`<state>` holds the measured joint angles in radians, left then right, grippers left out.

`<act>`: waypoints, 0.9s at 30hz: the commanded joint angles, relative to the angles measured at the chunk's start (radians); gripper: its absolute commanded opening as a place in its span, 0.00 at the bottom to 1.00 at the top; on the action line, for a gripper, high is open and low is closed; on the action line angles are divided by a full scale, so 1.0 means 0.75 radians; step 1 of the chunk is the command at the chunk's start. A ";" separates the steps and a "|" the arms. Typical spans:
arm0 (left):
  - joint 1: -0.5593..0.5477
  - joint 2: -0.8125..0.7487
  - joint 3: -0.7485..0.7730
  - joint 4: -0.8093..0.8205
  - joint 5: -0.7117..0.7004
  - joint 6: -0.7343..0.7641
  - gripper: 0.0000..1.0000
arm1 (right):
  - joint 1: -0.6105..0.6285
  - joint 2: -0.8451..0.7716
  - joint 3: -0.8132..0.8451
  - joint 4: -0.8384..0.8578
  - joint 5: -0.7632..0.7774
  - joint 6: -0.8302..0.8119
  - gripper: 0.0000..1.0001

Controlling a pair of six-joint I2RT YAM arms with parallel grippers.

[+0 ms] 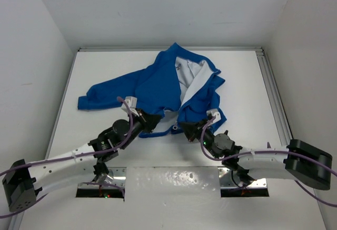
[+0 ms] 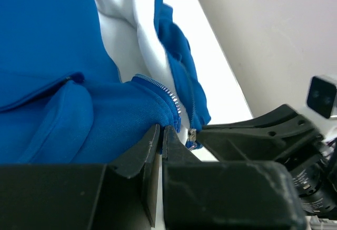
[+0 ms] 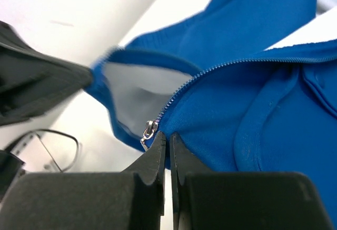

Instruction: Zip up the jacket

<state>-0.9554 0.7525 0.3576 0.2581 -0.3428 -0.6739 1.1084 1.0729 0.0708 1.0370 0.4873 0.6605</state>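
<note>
The jacket lies spread on the worktop, unzipped, lining showing. My left end effector and right end effector each pinch a bottom front corner; the pull sits at the bottom. Joining and zipping seem all left to do.

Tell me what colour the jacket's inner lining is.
White to light grey lining, inside the bright blue jacket; it shows best in the top external view.
</note>
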 commanded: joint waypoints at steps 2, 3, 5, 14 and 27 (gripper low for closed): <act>0.004 0.085 0.081 0.053 0.048 -0.075 0.00 | 0.003 0.024 0.016 0.325 -0.020 -0.016 0.00; 0.004 0.095 0.086 0.053 0.046 -0.081 0.00 | 0.003 0.026 0.030 0.317 -0.022 -0.020 0.00; 0.004 0.126 0.086 0.071 0.044 -0.089 0.00 | 0.003 0.026 0.047 0.297 -0.018 -0.030 0.00; -0.010 0.224 0.067 0.204 0.005 -0.038 0.00 | 0.011 0.062 0.129 0.129 0.039 -0.056 0.00; -0.096 0.238 -0.002 0.370 -0.144 0.078 0.00 | 0.107 0.161 0.223 0.041 0.244 -0.099 0.00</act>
<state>-1.0153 0.9405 0.3611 0.4423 -0.4217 -0.6441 1.1732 1.1931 0.1867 1.0279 0.6239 0.6064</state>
